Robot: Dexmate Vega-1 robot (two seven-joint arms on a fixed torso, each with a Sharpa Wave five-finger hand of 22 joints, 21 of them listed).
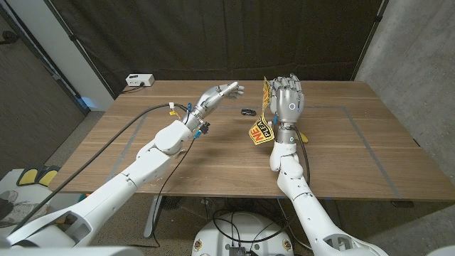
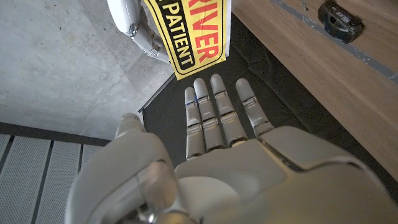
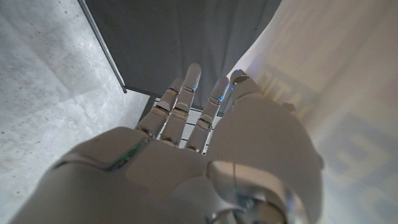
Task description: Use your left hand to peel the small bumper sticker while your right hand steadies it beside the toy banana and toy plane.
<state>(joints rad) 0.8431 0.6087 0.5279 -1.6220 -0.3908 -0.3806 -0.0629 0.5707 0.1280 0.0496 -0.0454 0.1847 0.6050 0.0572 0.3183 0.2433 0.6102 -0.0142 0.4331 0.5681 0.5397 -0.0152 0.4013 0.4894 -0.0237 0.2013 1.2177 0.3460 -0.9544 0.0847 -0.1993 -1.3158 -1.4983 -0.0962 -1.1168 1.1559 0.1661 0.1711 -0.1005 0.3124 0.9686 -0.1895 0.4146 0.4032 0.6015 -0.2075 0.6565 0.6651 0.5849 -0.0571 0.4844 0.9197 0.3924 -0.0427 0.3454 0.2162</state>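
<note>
The table point(image 1: 341, 153) is basically just a backdrop here, since the robot has the sticker lifted up off it. The right hand point(image 1: 286, 101) is raised upright above the table with the sticker point(image 1: 261, 131) against its thumb side. In the right wrist view the white back of the sheet sits right alongside the thumb, so it looks pinched there, though the exact contact is hard to see. Holding it up like that makes sense to me: the sheet hangs free and faces across to the other arm.

The left hand point(image 1: 217, 94) is stretched out toward it with fingers straight and apart, holding nothing. In its wrist view the yellow sticker hangs just past the fingertips point(image 2: 217, 84), near but apart. I'd guess it's lined up to go for an edge.

A small dark toy point(image 1: 247, 112) lies on the table between the two hands. It looks like a car.
</note>
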